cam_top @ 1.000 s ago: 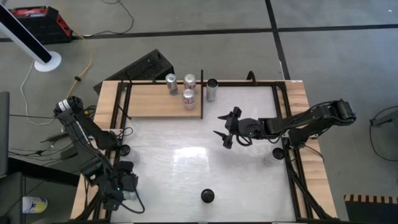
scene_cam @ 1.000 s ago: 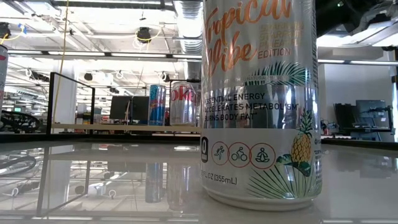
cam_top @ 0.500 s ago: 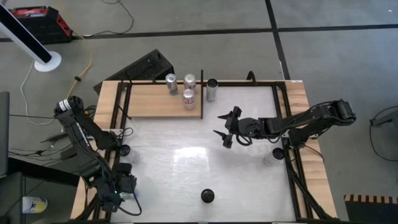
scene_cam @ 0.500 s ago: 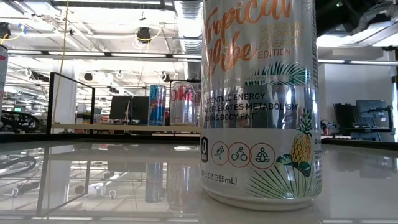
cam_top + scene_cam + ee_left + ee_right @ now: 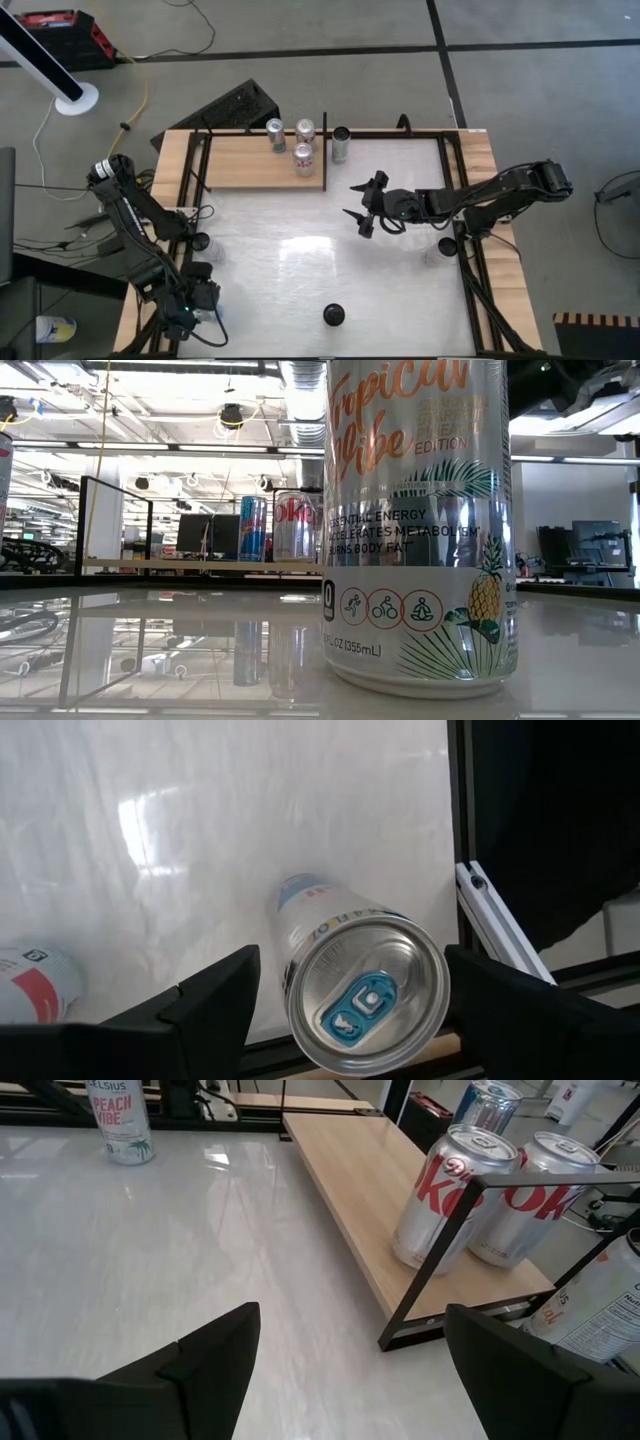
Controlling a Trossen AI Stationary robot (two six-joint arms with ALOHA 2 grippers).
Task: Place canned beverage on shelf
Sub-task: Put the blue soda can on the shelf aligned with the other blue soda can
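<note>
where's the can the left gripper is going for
In the high view the can stands at the table's left edge, just ahead of the left gripper; the left wrist view shows it between the open fingers.

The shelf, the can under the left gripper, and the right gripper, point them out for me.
shelf (image 5: 240, 165): high view, bare wooden board.
can (image 5: 365, 993): left wrist view, its top lid.
right gripper (image 5: 360, 208): high view, midway between its spread fingertips.

Big can (image 5: 418, 530) top cut off, hides table behind.
</note>
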